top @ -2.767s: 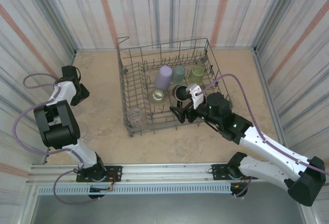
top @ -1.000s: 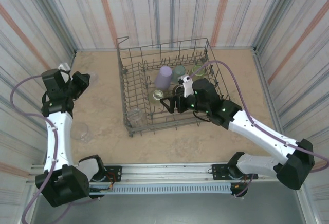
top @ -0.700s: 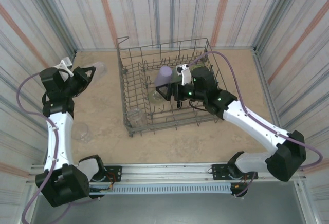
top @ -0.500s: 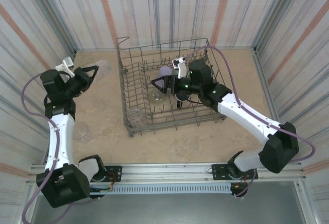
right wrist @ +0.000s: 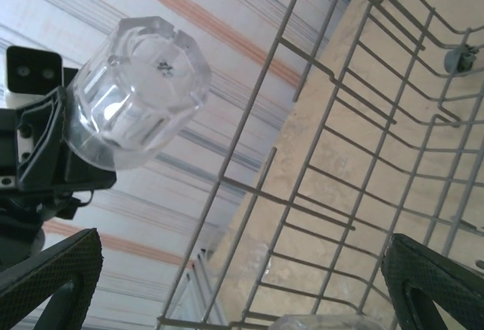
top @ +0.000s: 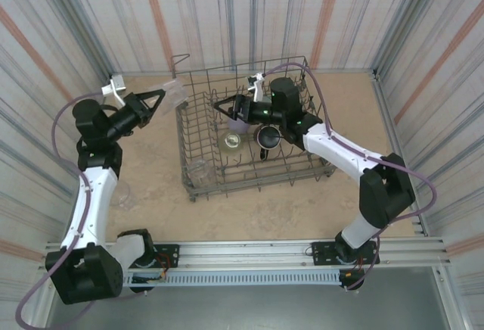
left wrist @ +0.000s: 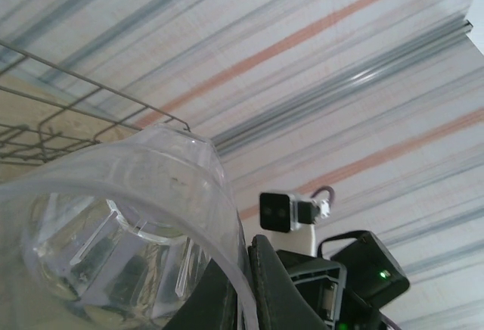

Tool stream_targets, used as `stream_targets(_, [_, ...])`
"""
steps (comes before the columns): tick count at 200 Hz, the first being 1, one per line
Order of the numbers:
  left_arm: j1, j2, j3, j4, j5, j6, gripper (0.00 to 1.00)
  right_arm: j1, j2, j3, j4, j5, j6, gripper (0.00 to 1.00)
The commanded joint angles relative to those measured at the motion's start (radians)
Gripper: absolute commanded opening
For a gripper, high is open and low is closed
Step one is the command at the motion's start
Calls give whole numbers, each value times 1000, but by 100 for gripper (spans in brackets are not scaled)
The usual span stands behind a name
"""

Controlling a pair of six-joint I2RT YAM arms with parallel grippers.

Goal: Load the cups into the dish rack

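My left gripper (top: 157, 101) is shut on the wall of a clear cup (top: 175, 91), holding it in the air sideways just outside the far left corner of the grey wire dish rack (top: 249, 184). In the left wrist view the cup (left wrist: 113, 231) fills the lower left, its rim pinched by my fingers (left wrist: 281, 288). My right gripper (top: 224, 109) hangs open over the rack's far left part, pointing at that cup (right wrist: 136, 91). Inside the rack stand a lavender cup (top: 239, 124), a yellow-green cup (top: 231, 141), a dark cup (top: 266, 138) and a clear cup (top: 198, 169).
Another clear cup (top: 121, 192) lies on the tan table left of the rack, near my left arm. Striped walls close in the table on three sides. A raised wire loop (top: 180, 59) stands at the rack's far left corner.
The left arm has lifted the clear cup up and right toward the rack's far left corner. The right arm has swung left across the rack, jaws still open, toward that cup.
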Motion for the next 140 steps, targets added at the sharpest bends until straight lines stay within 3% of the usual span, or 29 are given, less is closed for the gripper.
stream_targets(1, [-60, 20, 28, 117, 10, -56, 0, -2, 32, 49, 118, -63, 63, 99])
stream_targets(88, [-136, 112, -9, 326, 20, -197, 0, -6, 97, 26, 397, -91, 212, 99])
stream_targets(140, [-180, 147, -23, 408, 24, -250, 0, -5, 128, 47, 428, -85, 237, 99])
